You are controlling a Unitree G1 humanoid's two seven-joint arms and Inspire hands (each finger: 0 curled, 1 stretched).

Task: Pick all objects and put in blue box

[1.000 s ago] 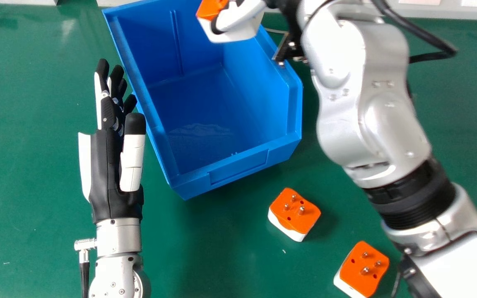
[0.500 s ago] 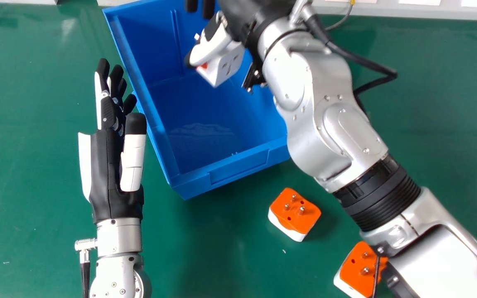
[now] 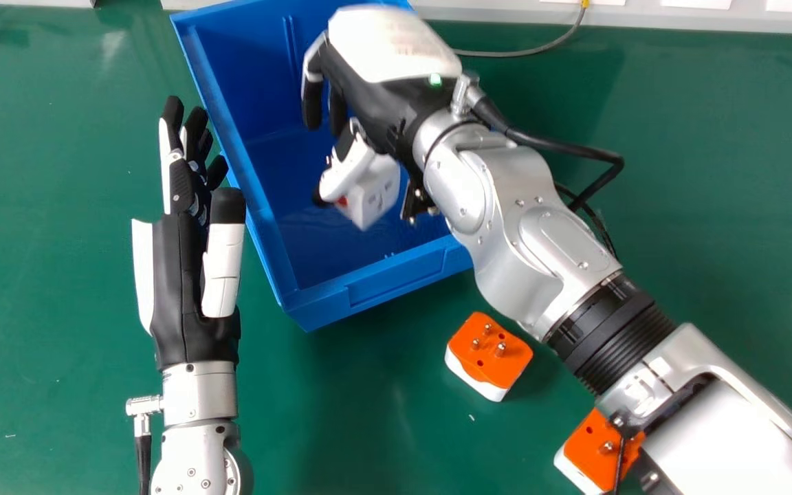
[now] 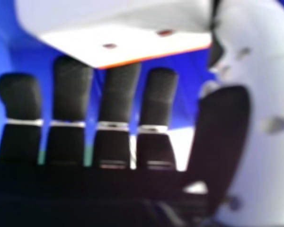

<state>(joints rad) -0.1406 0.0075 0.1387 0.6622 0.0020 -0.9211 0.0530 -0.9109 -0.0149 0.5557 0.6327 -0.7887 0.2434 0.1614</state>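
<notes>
Bright, w/ glare on tbl (image 3: 113, 47)

Black fingers (image 4: 71, 90) stand side by side, slightly apart, beside a large, pale thumb (image 4: 270, 94). A white adapter (image 4: 85, 40) shows an orange edge and two small dark openings. Blue box (image 4: 184, 104) surfaces lie behind it; green counter (image 4: 88, 153) slivers peek between the fingers.

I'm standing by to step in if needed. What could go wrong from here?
The right hand holds a white adapter within the blue box; on release it might knock a wall. The right forearm and its cable overlap the lower-right adapter in the head view, so could brush it. The left hand is beside the box; a nudge might make them bump.
</notes>
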